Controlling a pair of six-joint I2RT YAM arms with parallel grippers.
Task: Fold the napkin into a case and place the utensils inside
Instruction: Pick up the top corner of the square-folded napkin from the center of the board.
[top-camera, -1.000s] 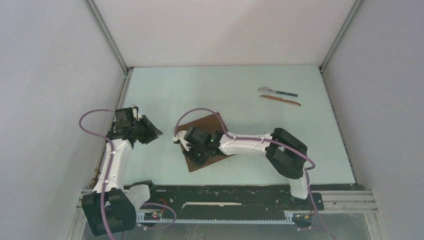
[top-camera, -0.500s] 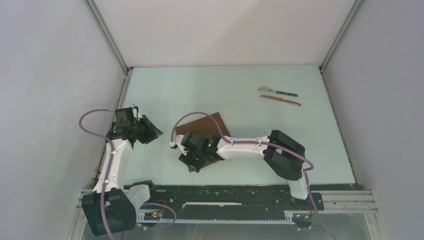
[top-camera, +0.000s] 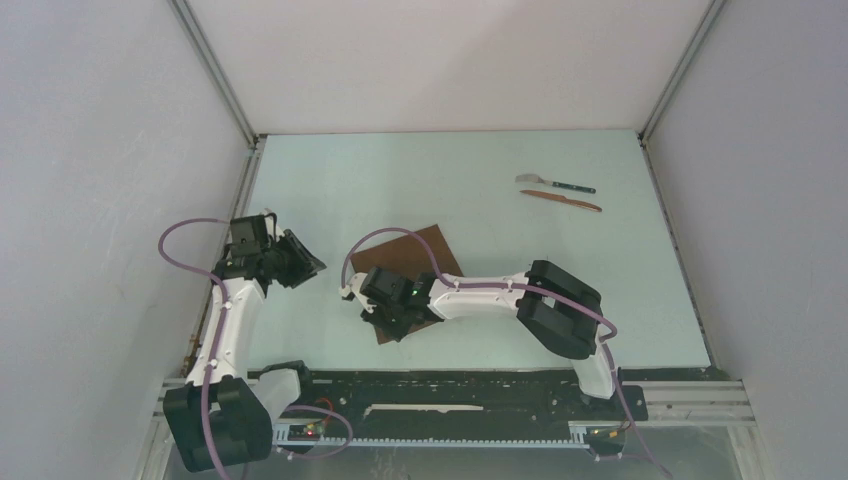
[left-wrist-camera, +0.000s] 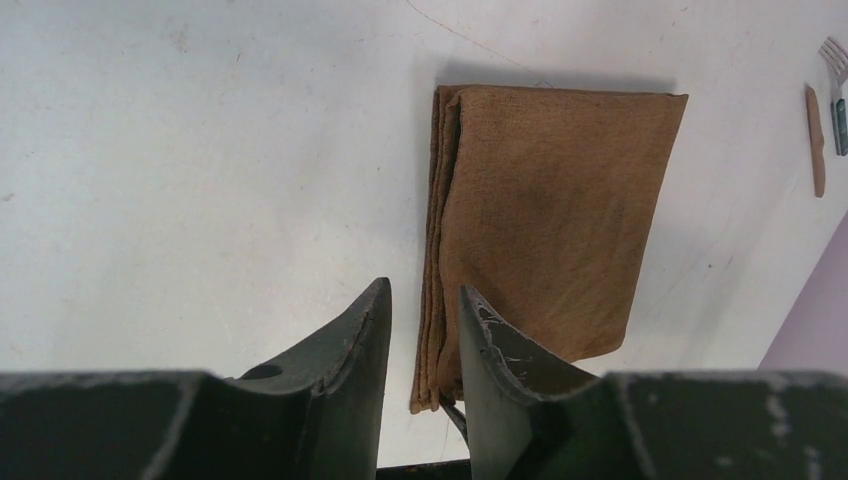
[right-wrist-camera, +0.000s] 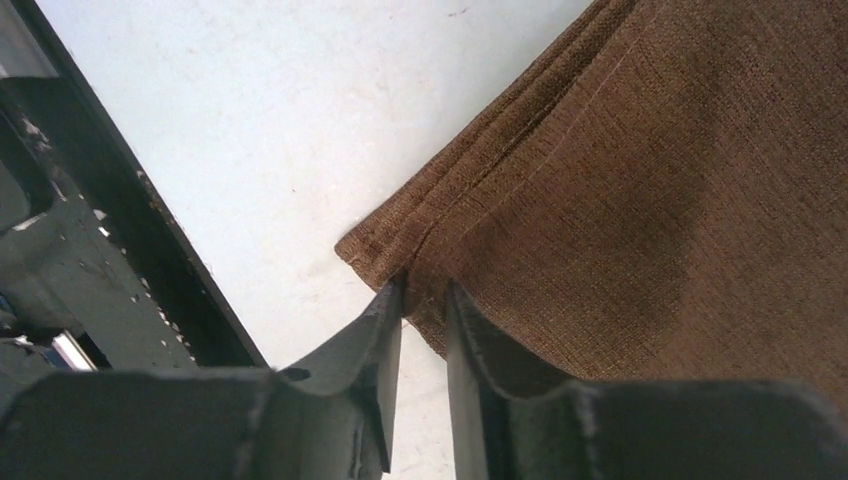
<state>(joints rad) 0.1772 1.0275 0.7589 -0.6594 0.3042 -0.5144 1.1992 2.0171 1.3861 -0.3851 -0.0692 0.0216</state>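
The dark-brown napkin (top-camera: 412, 252) lies on the table, folded into a layered oblong (left-wrist-camera: 550, 200). My right gripper (top-camera: 385, 318) sits at its near corner. Its fingertips (right-wrist-camera: 392, 300) stand close together on a bunched edge of the napkin (right-wrist-camera: 650, 180), just inside the corner. My left gripper (top-camera: 306, 265) hovers to the left of the cloth, apart from it. It stands open (left-wrist-camera: 425, 310) with nothing between the fingers. The utensils lie far right at the back: a fork with a teal handle (top-camera: 556, 184) and a reddish-brown knife (top-camera: 561, 199).
White walls close in the table on the left, back and right. The black rail (top-camera: 450, 385) with both arm bases runs along the near edge, close behind the right gripper (right-wrist-camera: 110, 230). A purple cable (top-camera: 385, 235) loops over the napkin.
My right gripper has come down a little at the napkin's near corner. The cloth's near end looks unchanged, only more hidden by the arm. The left arm has not moved.
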